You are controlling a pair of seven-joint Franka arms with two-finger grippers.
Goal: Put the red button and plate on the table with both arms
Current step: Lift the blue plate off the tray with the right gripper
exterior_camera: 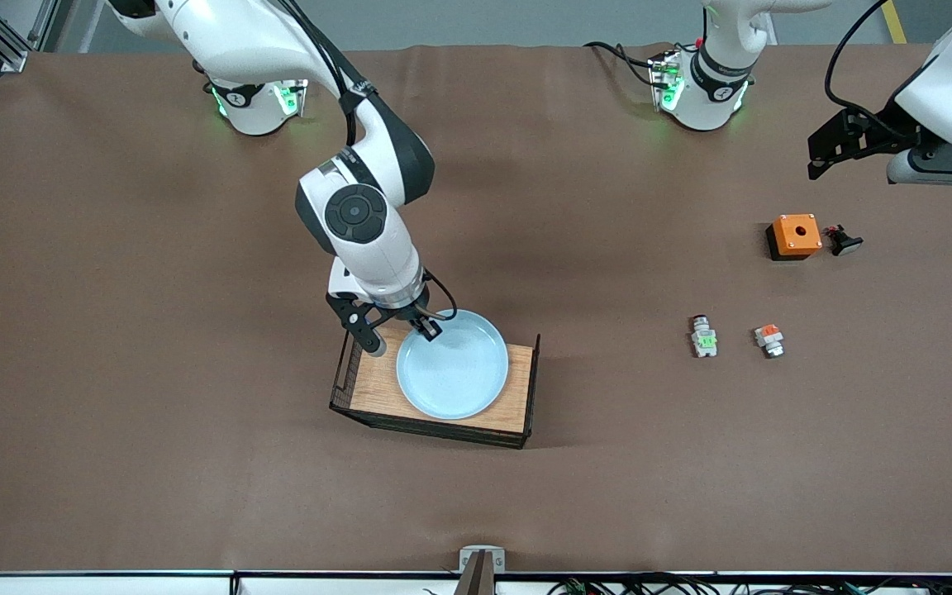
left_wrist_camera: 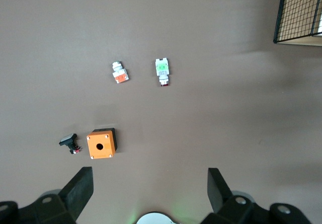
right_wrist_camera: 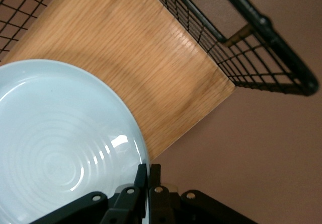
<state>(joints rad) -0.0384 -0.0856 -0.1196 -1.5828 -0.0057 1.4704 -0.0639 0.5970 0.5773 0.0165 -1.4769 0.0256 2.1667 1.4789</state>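
Front view: plate pinched, nothing moved off yet

Right pincer (exterior_camera: 425, 329) clamped on rim of plate (exterior_camera: 453, 364) at its 11 o'clock; glossy, pale blue, still in wire-sided wooden tray (exterior_camera: 377, 388). Left pincer (left_wrist_camera: 151, 194) spread wide, empty. Red button (exterior_camera: 703, 336), tiny plastic, on matte brown bench (exterior_camera: 154, 248), ungrasped.

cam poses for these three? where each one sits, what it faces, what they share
Front: high, facing both arms; right claw shut on plate rim, left claw waits open.
Left wrist: looks down past its fingers at red button.
Right wrist: at the plate, over the tray.
Shared: front and left wrist show the orange box.
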